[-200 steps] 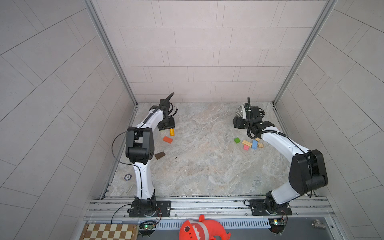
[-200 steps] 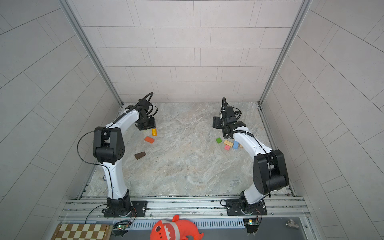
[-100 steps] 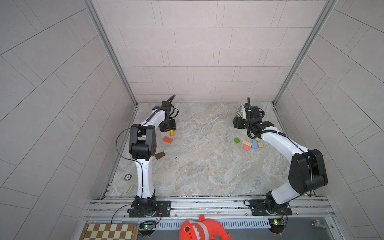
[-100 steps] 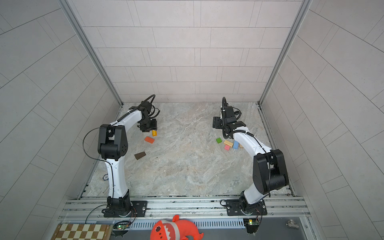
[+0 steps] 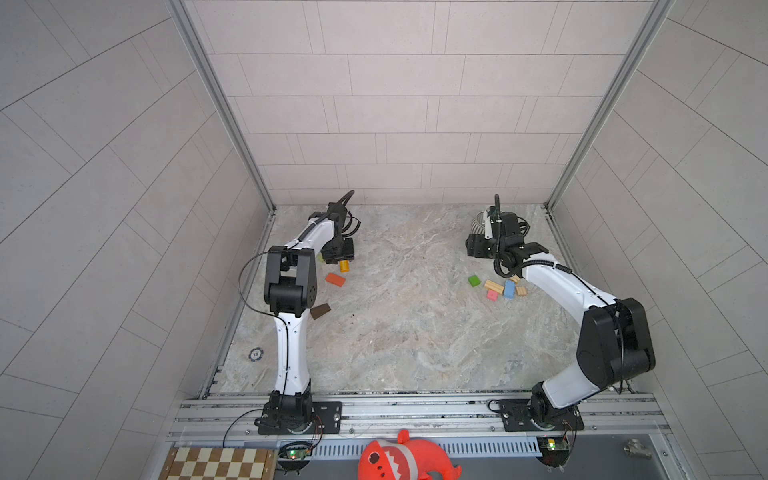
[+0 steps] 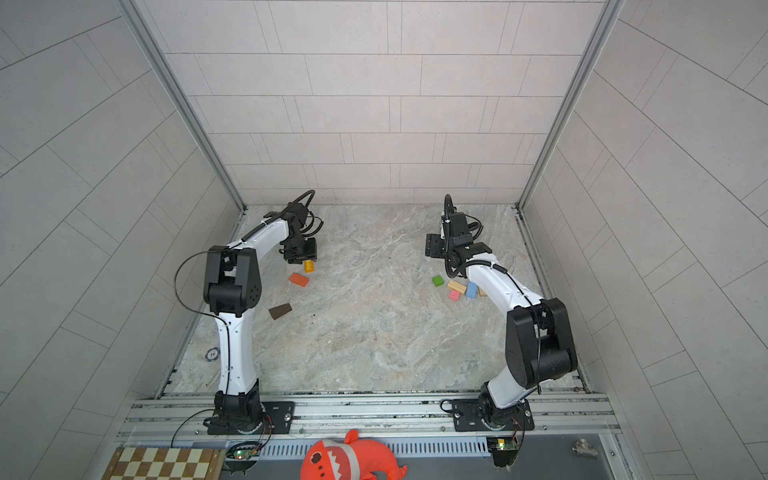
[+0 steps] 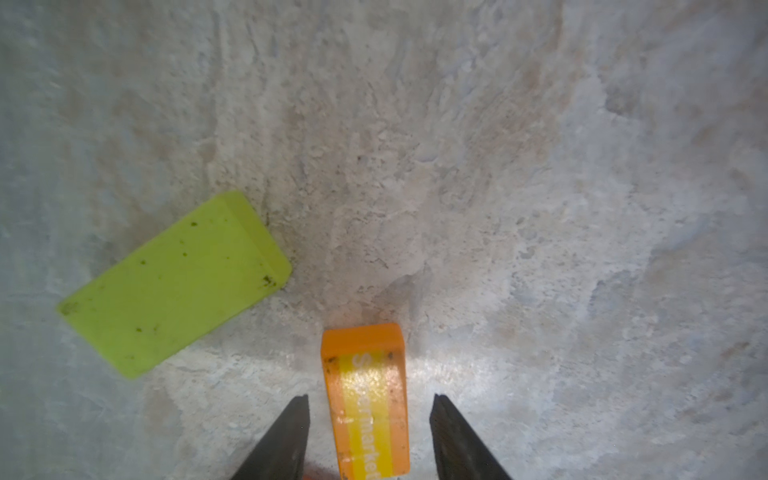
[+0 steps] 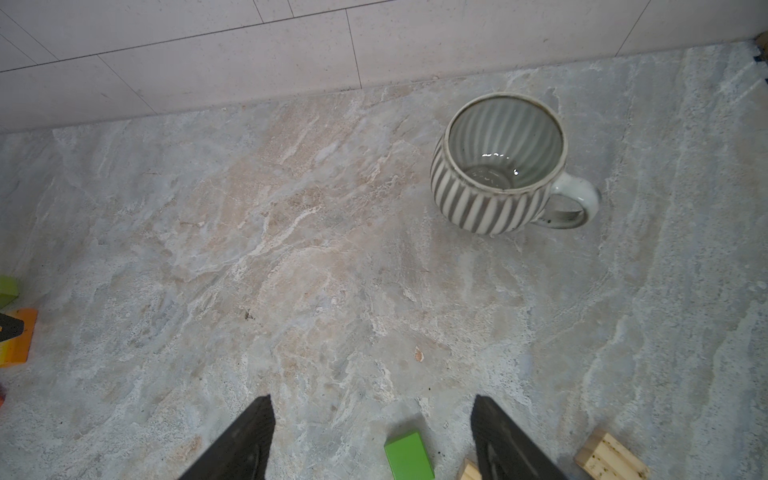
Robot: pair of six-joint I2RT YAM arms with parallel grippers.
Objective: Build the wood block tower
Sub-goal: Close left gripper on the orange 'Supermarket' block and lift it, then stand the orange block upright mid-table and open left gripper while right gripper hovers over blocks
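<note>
The left gripper [image 7: 370,397] is seen with its jaws partly open and set astride an orange lettered block [image 7: 363,361]. A narrow gap is left at each side, so the block is not gripped. It is lying on the marbled tabletop [image 7: 540,166]. A flat lime-green block [image 7: 174,282] is found near it, apart from it and turned at an angle.

The right gripper [image 8: 372,399] is held above the tabletop with its jaws wide and nothing between them. A green block [image 8: 408,457] is seen on the surface beneath, in the gap between the fingers, and a tan block [image 8: 611,457] lies beyond one finger. A grey-and-white striped mug [image 8: 494,199] stands upright well ahead of the jaws, near the tiled back wall.

In both top views a red-orange block [image 5: 335,279] is placed near the orange one, and a dark brown block [image 5: 320,311] lies close by the left arm's elbow. Beside the right arm a long tan block [image 5: 493,286], a blue block [image 5: 509,289] and a pink block [image 5: 492,295] are gathered in a loose cluster with the green one.
</note>
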